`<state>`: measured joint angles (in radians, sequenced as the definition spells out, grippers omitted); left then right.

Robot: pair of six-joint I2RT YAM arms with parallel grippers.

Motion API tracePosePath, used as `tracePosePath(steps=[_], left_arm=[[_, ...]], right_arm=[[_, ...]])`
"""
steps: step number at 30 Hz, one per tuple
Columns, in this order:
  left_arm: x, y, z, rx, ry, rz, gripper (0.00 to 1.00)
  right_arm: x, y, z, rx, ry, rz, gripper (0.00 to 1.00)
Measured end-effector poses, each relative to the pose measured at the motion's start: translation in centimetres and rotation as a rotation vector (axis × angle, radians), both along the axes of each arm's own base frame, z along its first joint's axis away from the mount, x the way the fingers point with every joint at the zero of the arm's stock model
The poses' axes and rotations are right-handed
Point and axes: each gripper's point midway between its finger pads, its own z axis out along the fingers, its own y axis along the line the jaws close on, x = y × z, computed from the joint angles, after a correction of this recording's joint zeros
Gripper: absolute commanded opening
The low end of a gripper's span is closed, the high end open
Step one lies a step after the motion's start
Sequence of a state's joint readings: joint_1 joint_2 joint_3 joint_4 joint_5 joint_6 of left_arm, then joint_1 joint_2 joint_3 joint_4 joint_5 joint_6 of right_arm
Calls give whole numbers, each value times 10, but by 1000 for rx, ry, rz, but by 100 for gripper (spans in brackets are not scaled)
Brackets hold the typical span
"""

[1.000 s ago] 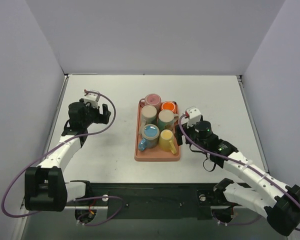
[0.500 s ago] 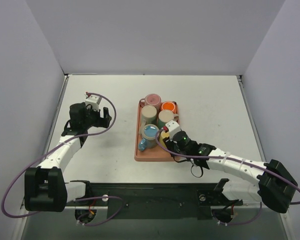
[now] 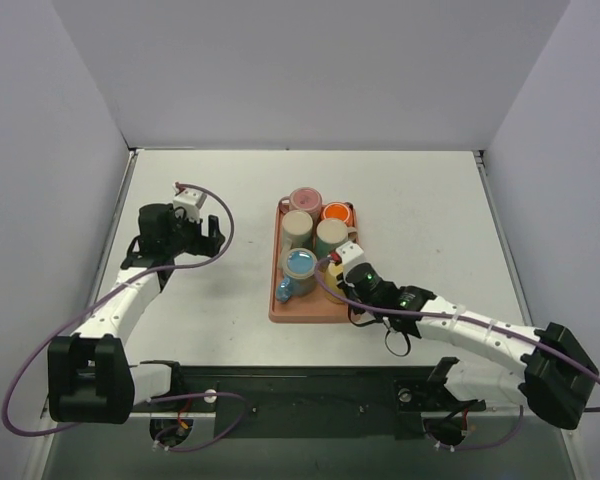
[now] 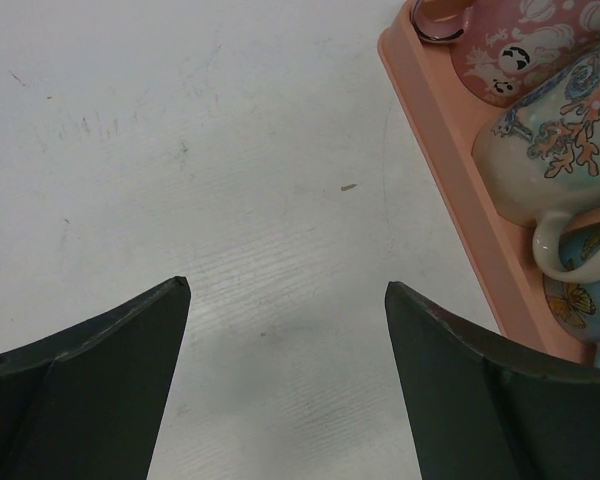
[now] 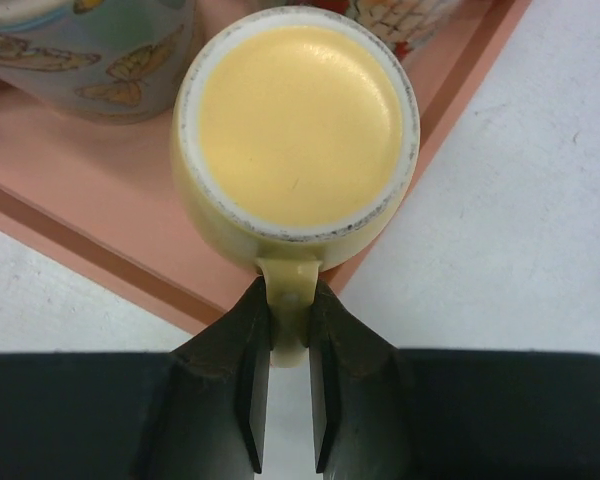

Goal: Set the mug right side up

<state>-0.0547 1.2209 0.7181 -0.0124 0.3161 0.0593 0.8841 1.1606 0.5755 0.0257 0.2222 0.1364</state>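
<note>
Though in pincer [image 5: 289, 296], mug handle [image 5: 288, 268] half-hidden

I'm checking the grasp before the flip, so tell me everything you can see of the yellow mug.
The yellow mug looks like glazed ceramic, plain pale yellow. It stands upside down on the pink tray, at its near right corner: the flat base faces up, ringed by a white, speckled foot. A butterfly mug sits close beside it. Its handle points toward the right gripper, whose black fingers pinch it from both sides. Rim and inside are hidden.
</note>
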Motion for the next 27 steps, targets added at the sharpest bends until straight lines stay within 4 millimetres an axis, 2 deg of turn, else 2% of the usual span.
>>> tracePosePath(steps=[3,6,11,16,20,21,22,23,27], left_arm=[[1,-4,10,7,-4,-37,90],[1,-8,22,13,-14,-74,90],[0,-16,46,21,-28,-142,90],[-7,-30,72,26,-51,-213,86],[-15,-46,91,20,-62,-273,82],[-17,-49,95,20,-67,-286,82],[-19,-53,99,22,-73,-300,82],[-22,-57,104,28,-81,-316,82],[-32,-71,127,64,-121,-387,82]], right_arm=[[-7,-8,12,16,15,-26,0],[-9,-11,36,87,3,-68,0],[1,-18,74,258,-11,-183,0],[10,-27,92,398,29,-297,0],[10,-14,115,499,61,-290,0],[10,-8,126,534,66,-280,0],[13,1,146,592,65,-270,0],[14,3,151,607,63,-267,0],[26,28,200,783,51,-252,0]])
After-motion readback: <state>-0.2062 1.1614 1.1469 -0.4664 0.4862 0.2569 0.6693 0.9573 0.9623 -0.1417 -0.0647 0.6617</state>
